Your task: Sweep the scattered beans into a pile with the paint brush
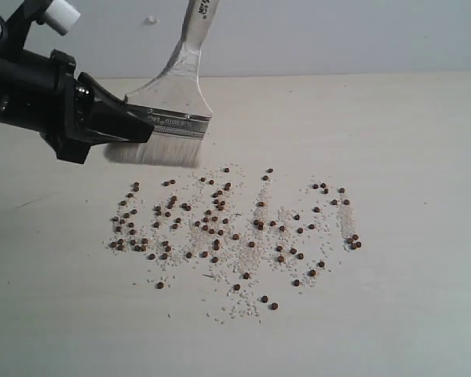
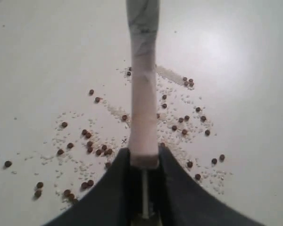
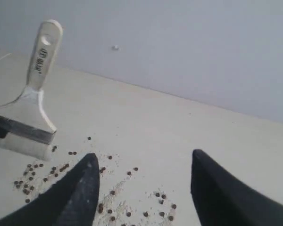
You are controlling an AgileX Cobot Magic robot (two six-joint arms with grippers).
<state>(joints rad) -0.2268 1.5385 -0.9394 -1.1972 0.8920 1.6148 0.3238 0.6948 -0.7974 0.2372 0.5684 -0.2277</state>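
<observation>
Left fingers [image 2: 108,193] clamped on paint brush [image 1: 177,102] ferrule, handle up, bristles held well above the table; no contact with surface [image 1: 424,157]. Beans lie scattered among white grains [image 1: 247,255]. Right fingers [image 3: 80,188] spread, empty, above them.

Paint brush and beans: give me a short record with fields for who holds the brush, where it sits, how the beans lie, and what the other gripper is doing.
Brush holder: left gripper, shut on the paint brush near the ferrule
Brush pose: handle up, bristles down, in the air near the beans
Bristle contact with table: none
Beans: scattered wide, mixed with white grains, not yet gathered
Right gripper: open, empty
</observation>
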